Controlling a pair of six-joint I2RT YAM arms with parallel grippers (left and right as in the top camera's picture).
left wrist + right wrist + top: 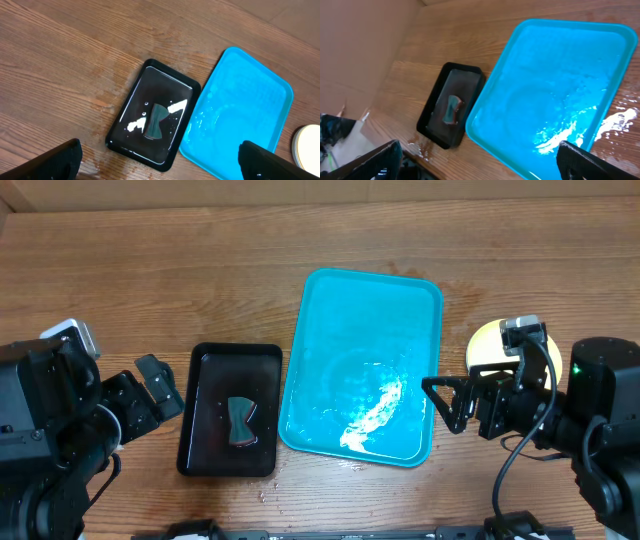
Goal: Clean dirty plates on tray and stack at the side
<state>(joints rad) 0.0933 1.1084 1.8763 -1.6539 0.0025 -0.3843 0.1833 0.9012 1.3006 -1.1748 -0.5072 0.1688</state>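
Turquoise tray (360, 360): wet, mid-table (150, 270). Plates (488, 342): yellow-rimmed, just right of tray, partly under my right arm; count cannot be told. My right hand (442, 405): fingers apart, empty, at tray's right rim. Black tray (212, 380), dark sponge (240, 423) inside: just left of tray. My left hand (163, 387): fingers apart, empty, further left.

A small black rectangular plastic tray (208, 395) lies on the brown wooden table (150, 270), at 8 o'clock from its middle. A dark grey-green pinched-waist pad (240, 423) rests inside, slightly toward 5 o'clock.
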